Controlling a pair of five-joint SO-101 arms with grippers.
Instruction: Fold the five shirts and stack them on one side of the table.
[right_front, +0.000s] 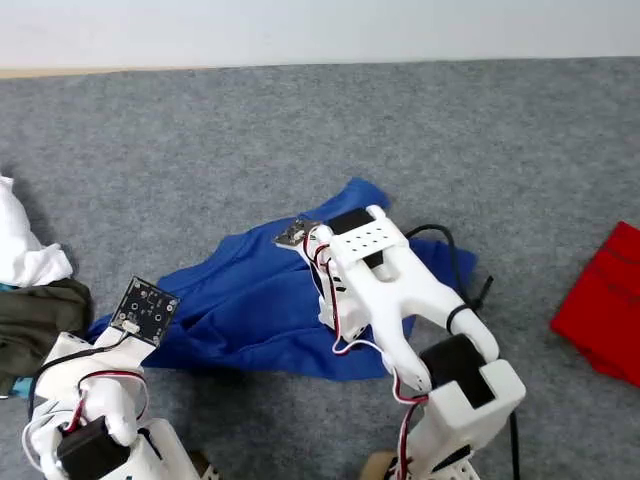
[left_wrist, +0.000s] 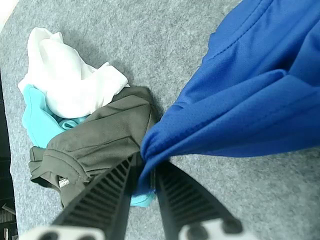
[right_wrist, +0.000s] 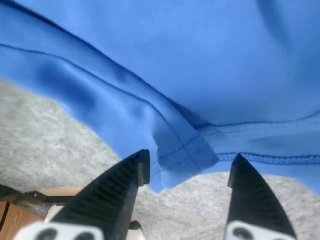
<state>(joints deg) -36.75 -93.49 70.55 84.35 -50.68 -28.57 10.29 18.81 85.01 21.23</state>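
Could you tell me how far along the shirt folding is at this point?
Early. Possibly done: the red shirt lies apart at the high view's right edge, though cropped. In hand: the left gripper is shut on a corner of the blue shirt, and the right gripper is open over its hem. Left: the white shirt, olive shirt and teal shirt lie crumpled in a heap.
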